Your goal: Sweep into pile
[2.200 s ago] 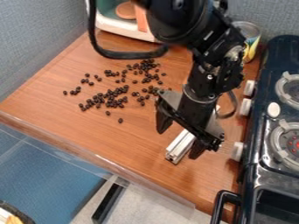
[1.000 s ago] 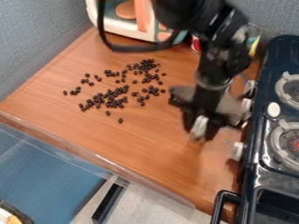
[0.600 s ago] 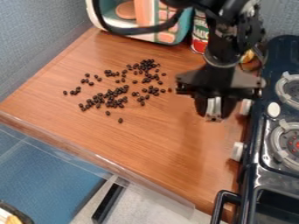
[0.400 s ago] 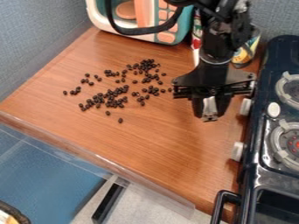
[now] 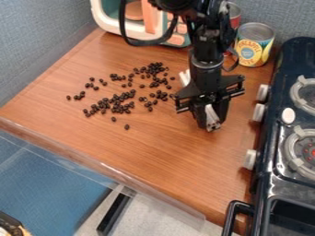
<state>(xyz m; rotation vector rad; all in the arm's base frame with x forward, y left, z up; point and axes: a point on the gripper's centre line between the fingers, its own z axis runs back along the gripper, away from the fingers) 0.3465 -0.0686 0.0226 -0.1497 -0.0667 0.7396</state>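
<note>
Sweeping well likely means lowering the bar [image 5: 212,118] flush beside the beans [image 5: 117,109], broadside on, then pushing slowly left across the view. The claw [image 5: 212,120] pinches it over the bench [image 5: 154,152]; its long axis slants from upper left to lower right, near end pointing down the view.

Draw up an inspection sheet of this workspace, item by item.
Surface: wood-grain counter, clear edging along its near side.
Job's things: dark beans in loose clusters, with strays around them; not one pile.
Tool: pale bar, its tip away from the beans.
Clutter: yellow-labelled can and red can at the back; toy microwave behind the beans.
Gripper: hand holds the bar, right of the beans in view.
Cables: black cable loops beside the arm.
Surroundings: stove at right; blue-grey wall.
Spilled liquid: nothing seen.
</note>
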